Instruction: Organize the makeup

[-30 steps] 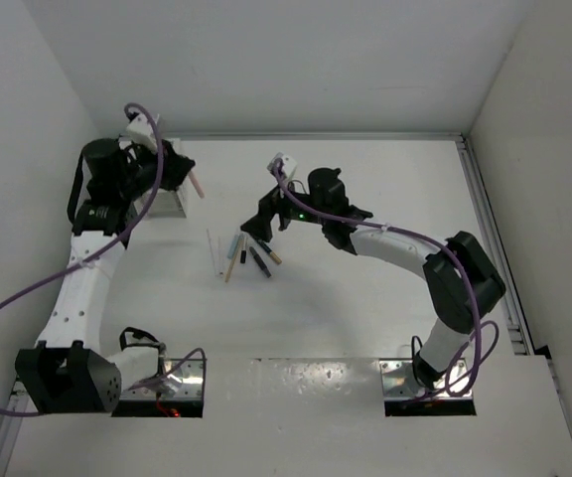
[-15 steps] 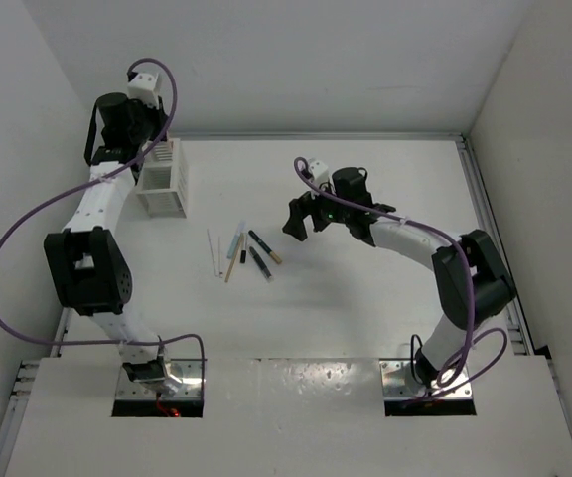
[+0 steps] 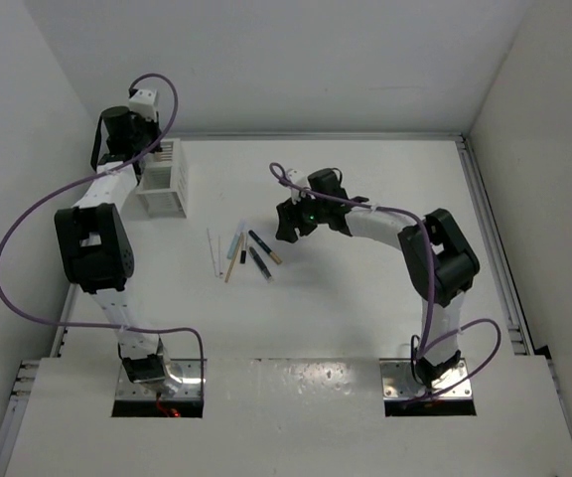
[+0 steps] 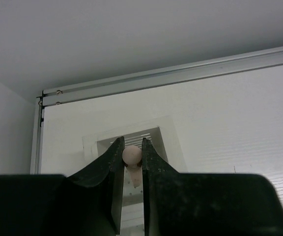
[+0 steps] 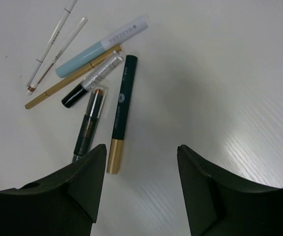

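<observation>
From above, my left gripper (image 3: 150,151) hangs over the white slatted holder (image 3: 164,184), and my right gripper (image 3: 286,221) sits low just beside the loose makeup (image 3: 241,250), which lies fanned out toward my left arm's side. In my left wrist view my fingers (image 4: 107,172) are clamped on a pink round-ended stick (image 4: 132,156), with the holder's open top directly beyond the tips; I judge the step in hand is dropping this one in, so I should keep it upright, line it over the opening rather than the rim, go low, and only then part the fingers. In my right wrist view my fingers (image 5: 82,182) stand wide apart and empty; the dark green stick with a gold end (image 5: 122,105) lies nearest, just ahead of the gap, with a second dark stick (image 5: 88,123) close beside it, so I would straddle the green one across its width, clear of that neighbour; the pale blue tube (image 5: 99,46), tan pencil (image 5: 70,81) and slim white pencils (image 5: 50,42) lie farther ahead.
</observation>
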Controlling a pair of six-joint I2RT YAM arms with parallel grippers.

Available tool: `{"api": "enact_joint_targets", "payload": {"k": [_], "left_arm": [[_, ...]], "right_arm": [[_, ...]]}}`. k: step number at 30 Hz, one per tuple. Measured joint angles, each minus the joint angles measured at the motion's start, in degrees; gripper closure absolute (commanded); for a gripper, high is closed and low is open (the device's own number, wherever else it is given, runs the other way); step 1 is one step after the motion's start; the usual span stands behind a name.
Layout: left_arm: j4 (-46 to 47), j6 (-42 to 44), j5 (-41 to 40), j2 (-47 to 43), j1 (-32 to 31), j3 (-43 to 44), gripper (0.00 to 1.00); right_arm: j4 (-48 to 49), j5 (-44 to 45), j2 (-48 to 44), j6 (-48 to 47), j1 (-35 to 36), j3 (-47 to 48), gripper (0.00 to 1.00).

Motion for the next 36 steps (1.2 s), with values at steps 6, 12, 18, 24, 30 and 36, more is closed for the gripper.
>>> {"api": "enact_joint_targets", "payload": {"k": [6,12,18,24,30,36], "left_arm": [[-0.6,1.0,1.7,2.6,1.0,1.0,0.67],[-2.8,0.7,3.5,3.2,2.2,1.2,0.41],[-7.5,-0.5,3.7,3.0,2.2,3.9,0.36],[-14.1,-1.1,2.9,-3.3,2.2,5.8,0.35],[-17.1,-1.1,2.8,-16.7,2.2,0.9,0.35],[-20.1,-0.2,3.2,-26.4,2.2,-5.9,0.35]], "right_arm": [[-2.7,3.3,5.0,0.0,3.6,6.5,0.49],[-6.8,7.6,6.1,-1.1,6.2,6.9,0.49],[-10.6,13.4,9.3,-1.7,7.9,9.9,0.60],[-12.5,15.3,9.7,-1.7,8.0,10.6,0.63],[-13.3,18.5,9.0,-1.9,8.8,9.7,0.64],[-14.2,20.2,6.2,-2.6,10.1,9.0,0.54]]}}
